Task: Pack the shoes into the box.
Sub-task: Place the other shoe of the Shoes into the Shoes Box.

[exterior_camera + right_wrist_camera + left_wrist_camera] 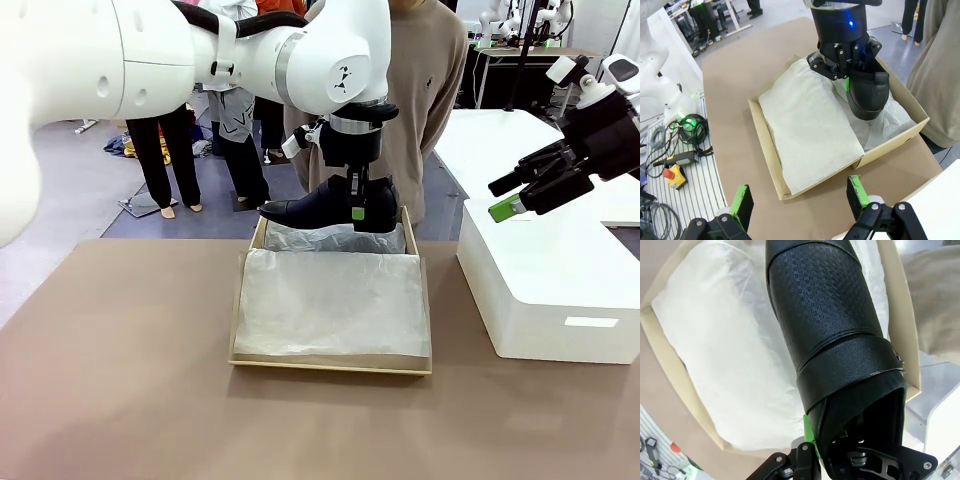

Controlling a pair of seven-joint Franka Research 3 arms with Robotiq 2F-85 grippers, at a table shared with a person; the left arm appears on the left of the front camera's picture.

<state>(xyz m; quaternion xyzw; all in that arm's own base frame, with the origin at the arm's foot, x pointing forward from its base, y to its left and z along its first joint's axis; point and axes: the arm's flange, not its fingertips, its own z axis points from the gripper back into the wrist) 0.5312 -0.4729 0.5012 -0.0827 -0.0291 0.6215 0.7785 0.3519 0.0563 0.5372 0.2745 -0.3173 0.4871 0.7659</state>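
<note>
One shoe (305,210) is up in the air. The left gripper (358,212) pinches it at the heel end, with a green pad pressed to its side, the pointed toe aimed to the robot's left and the sole roughly level. The shoe hangs over the far part of the box (238,300), just above the crumpled white tissue paper (330,300) lining it. Down the left wrist view run the textured black upper and the strap with its small metal buckle (898,363), with tissue beneath. The box sits open on the brown table (120,380), and a person (435,90) stands right behind it. Over on the right, the right gripper (508,196) carries nothing — fingers spread wide, hovering near the big white box (550,290), well apart from the shoe.
</note>
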